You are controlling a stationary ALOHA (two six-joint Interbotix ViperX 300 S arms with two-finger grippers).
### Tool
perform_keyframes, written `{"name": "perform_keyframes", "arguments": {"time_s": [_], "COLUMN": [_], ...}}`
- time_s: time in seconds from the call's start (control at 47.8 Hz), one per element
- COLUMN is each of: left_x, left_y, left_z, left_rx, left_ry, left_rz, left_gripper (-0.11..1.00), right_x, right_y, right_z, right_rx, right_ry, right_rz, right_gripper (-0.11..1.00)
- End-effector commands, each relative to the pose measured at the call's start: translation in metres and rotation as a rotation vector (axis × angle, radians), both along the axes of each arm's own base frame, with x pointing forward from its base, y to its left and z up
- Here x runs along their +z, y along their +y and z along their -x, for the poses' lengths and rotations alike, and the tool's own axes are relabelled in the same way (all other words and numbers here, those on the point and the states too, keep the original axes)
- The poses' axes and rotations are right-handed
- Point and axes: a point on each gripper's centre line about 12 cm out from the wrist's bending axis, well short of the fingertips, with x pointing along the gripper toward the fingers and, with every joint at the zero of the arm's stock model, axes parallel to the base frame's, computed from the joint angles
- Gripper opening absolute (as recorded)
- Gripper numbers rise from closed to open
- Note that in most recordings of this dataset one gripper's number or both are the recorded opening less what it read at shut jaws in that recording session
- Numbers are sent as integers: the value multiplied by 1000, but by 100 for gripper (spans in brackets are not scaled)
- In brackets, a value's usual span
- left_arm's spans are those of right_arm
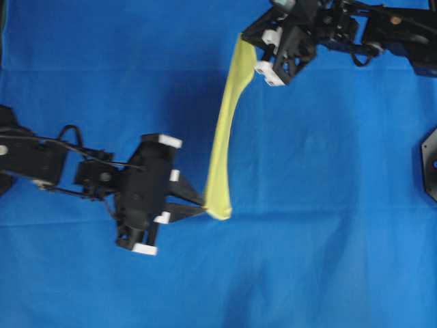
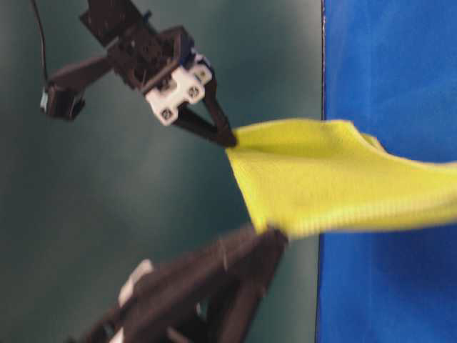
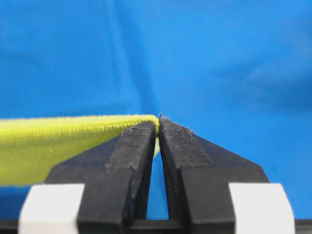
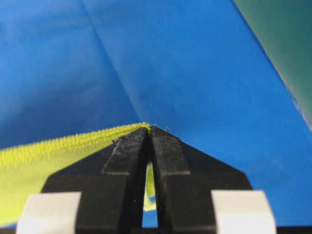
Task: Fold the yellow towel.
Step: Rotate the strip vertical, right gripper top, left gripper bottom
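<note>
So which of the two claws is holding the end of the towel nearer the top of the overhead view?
The right claw, shut on the upper end of the yellow towel. The left claw pinches the lower end, nearer the bottom edge.

A fine woven, matt cloth texture is shown by the yellow towel (image 2: 335,179), while the black fingers (image 3: 141,146) are seen as rough, matt padding.

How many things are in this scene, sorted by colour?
Yellow: 1, the yellow towel
Black: 2, the left gripper and the right gripper, each pinching a towel corner
Blue: 1, the table cover
Total: 4
</note>
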Motion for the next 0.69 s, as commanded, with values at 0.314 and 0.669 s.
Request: {"name": "perform_keyframes", "arguments": {"time_s": [0.314, 0.669], "left_x": [14, 0], "left_y": [-29, -40], "left_z": [-22, -90], "left_rx": [-65, -52], "left_ry": [-83, -176], "left_rz": [5, 14], "left_gripper": [5, 5], "right_x": [16, 8], "right_y": [-17, 3], "right_z": [8, 82], "right_rx": [-38, -89], "right_ry": [-37, -23], "right_rz": [32, 26], "right_gripper": [3, 3]}}
